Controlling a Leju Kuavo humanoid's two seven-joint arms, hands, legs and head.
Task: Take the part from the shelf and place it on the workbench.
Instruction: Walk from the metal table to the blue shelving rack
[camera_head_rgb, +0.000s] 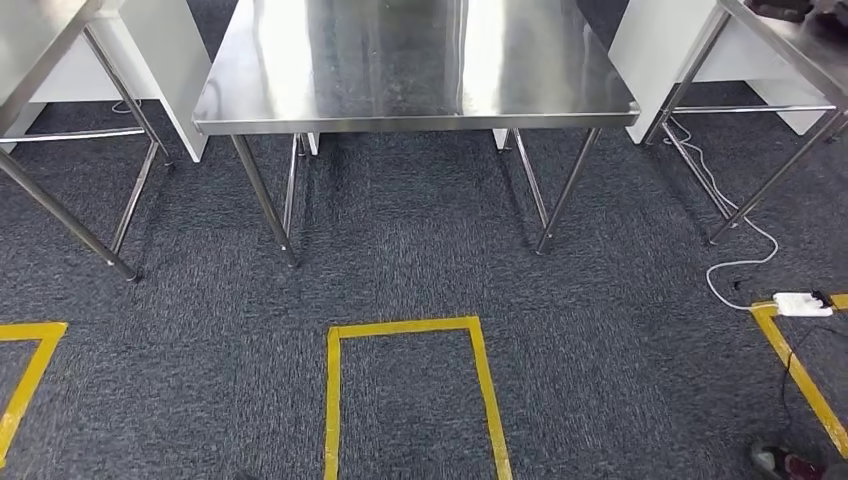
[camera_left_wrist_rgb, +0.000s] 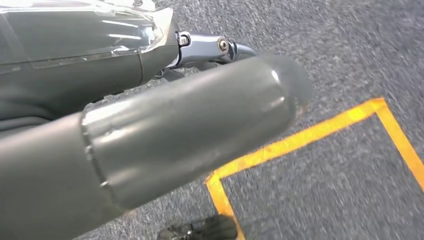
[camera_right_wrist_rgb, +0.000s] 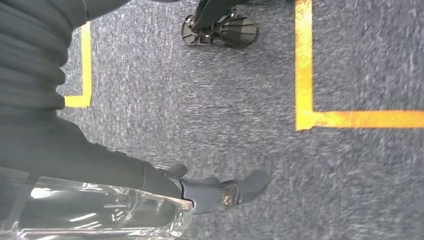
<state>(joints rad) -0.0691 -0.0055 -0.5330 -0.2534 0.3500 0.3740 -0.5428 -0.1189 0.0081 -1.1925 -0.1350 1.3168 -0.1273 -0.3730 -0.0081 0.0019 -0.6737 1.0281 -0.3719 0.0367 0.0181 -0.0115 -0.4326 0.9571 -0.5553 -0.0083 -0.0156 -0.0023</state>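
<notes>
No part could be seen in either hand (camera_left_wrist_rgb: 150, 150) (camera_right_wrist_rgb: 220, 192), though the left one's grip was unclear; the workbench (camera_head_rgb: 415, 122) lay at twelve o'clock, equally near either.

Steel workbench (camera_head_rgb: 415, 70) stands on dark carpet (camera_head_rgb: 420, 230), beyond a yellow tape rectangle (camera_head_rgb: 410, 328); white cable (camera_head_rgb: 735, 235) runs to power strip (camera_head_rgb: 802, 304) at right.

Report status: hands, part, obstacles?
Left hand, right hand hang over carpet, left grip unclear, right empty. Workbench ahead, no part on it. Power strip on floor, right.
</notes>
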